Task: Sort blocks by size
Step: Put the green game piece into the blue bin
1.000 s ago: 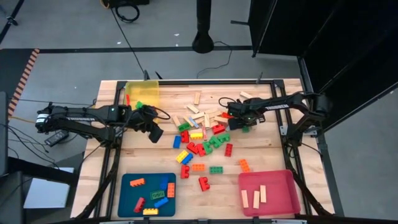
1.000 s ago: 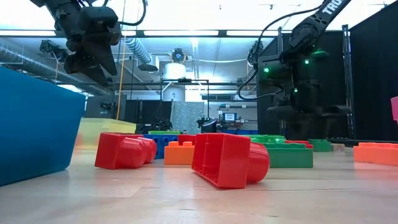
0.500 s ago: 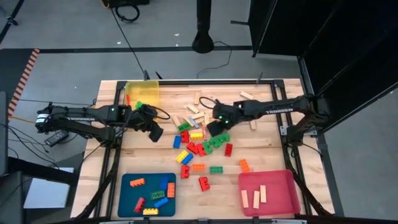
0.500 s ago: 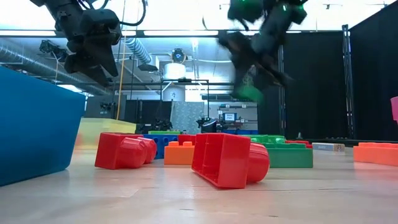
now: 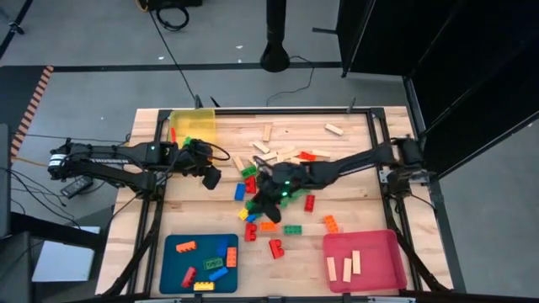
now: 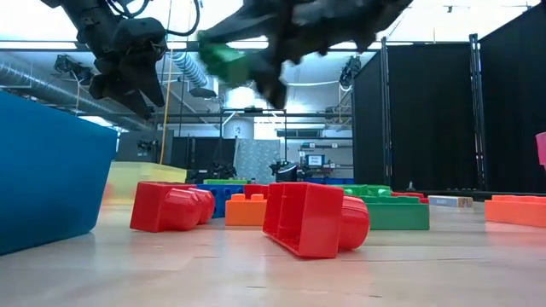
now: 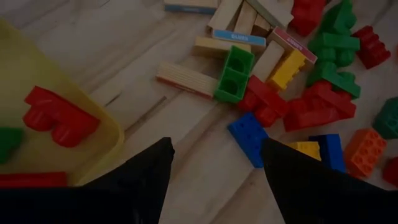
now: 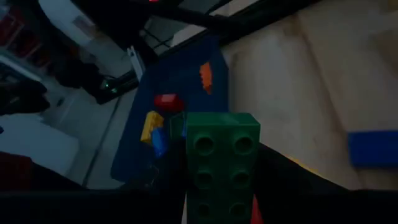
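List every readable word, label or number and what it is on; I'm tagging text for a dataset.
Left arm: white lettering along its link, too small to read.
Wooden bars: one has a blue label, another a pink label; printing on both is blurred and unreadable.
Nothing else carries readable text.

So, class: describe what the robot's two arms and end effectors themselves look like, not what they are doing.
Both arms are slim, dark and jointed. The left arm carries white lettering along its link and a looping black cable near the left end effector. The right arm shows small green lights near the right end effector. Each end effector has two dark fingers.
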Robot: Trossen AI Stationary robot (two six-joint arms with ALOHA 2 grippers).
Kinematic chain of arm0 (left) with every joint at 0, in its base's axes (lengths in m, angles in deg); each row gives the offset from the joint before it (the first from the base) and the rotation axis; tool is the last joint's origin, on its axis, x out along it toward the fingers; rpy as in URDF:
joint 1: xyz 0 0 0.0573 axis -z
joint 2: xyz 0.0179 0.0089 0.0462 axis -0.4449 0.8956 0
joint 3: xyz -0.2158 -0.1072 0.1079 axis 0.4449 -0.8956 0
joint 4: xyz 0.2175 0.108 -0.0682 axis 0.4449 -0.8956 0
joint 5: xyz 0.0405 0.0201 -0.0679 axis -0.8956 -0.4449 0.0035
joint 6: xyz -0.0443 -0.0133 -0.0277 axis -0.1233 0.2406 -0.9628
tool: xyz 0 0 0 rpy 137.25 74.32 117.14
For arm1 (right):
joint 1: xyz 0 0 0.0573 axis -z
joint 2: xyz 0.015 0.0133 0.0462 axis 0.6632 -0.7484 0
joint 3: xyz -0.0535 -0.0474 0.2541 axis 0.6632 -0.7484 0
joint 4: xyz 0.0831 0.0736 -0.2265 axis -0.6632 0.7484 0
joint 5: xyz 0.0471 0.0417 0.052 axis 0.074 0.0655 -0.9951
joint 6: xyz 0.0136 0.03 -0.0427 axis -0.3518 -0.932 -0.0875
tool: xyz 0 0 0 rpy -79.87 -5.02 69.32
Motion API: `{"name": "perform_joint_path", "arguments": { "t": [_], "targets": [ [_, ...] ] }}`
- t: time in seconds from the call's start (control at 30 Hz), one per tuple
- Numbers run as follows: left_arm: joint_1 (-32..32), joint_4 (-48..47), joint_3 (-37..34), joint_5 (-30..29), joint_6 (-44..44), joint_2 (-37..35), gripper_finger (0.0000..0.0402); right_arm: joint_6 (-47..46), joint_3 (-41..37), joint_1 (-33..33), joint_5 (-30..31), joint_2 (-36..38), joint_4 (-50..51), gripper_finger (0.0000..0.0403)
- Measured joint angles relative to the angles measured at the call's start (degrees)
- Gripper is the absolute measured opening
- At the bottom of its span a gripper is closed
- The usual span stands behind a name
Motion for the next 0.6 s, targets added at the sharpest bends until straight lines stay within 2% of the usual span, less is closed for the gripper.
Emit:
{"name": "perform_joint_path", "arguments": {
  "t": [0.2, 0.37, 0.6],
  "targets": [
    [0.0, -0.23, 0.0, 0.02, -0.01, 0.02, 0.0253, 2.31, 14.2, -1.56, -9.44, -12.72, -0.5, 0.0155],
    [0.0, -0.22, 0.0, 0.02, 1.4, 0.0, 0.0253, 4.88, 28.86, -2.96, -13.69, -23.53, 0.41, 0.0155],
    [0.0, -0.41, 0.0, 0.02, 1.42, 0.0, 0.0253, 3.79, 47.06, -4.45, -20.81, -36.79, 6.41, 0.0155]
  ]
}}
